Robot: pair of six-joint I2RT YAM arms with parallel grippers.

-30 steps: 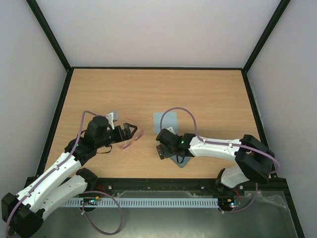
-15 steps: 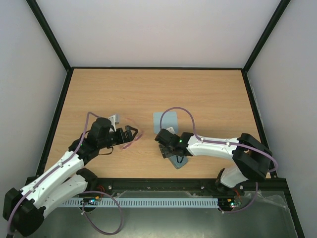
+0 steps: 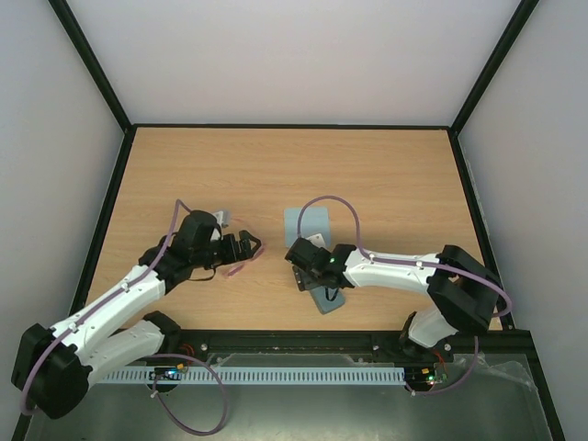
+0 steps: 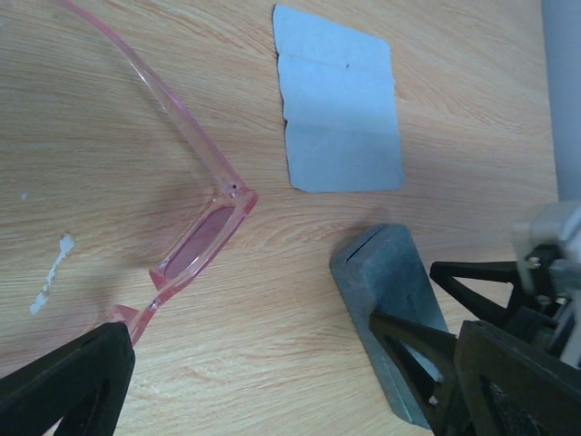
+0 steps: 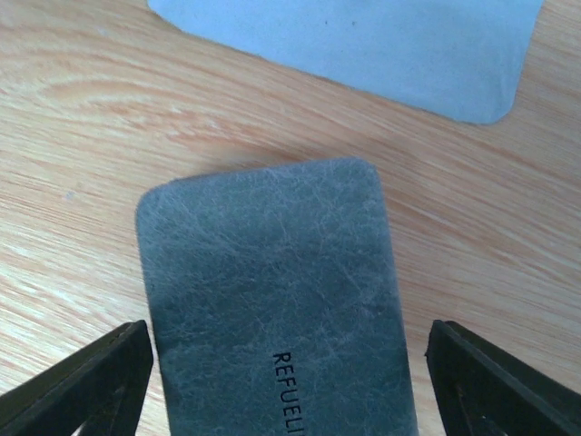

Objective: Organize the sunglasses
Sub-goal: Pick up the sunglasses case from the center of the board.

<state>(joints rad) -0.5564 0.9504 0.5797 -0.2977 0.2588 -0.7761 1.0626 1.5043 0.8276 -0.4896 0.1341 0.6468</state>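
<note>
The sunglasses (image 3: 241, 264) have a thin pink translucent frame and lie on the wooden table; the left wrist view shows them (image 4: 201, 238) with one arm stretched up and left. My left gripper (image 3: 245, 246) is open over them, and its left finger (image 4: 73, 381) is at the frame's near end. The grey-blue case (image 3: 327, 299) lies closed on the table, and also shows in the left wrist view (image 4: 386, 286). My right gripper (image 3: 304, 273) is open, with a finger (image 5: 86, 381) on either side of the case (image 5: 272, 291) and small gaps to it.
A flat light-blue cloth (image 3: 307, 223) lies just beyond the case; it also shows in the left wrist view (image 4: 338, 118) and the right wrist view (image 5: 381, 45). Black frame rails edge the table (image 3: 367, 175) on all sides.
My left arm has reached further forward and right, with the gripper staying over the sunglasses. My right gripper and the case have shifted slightly to the left.
</note>
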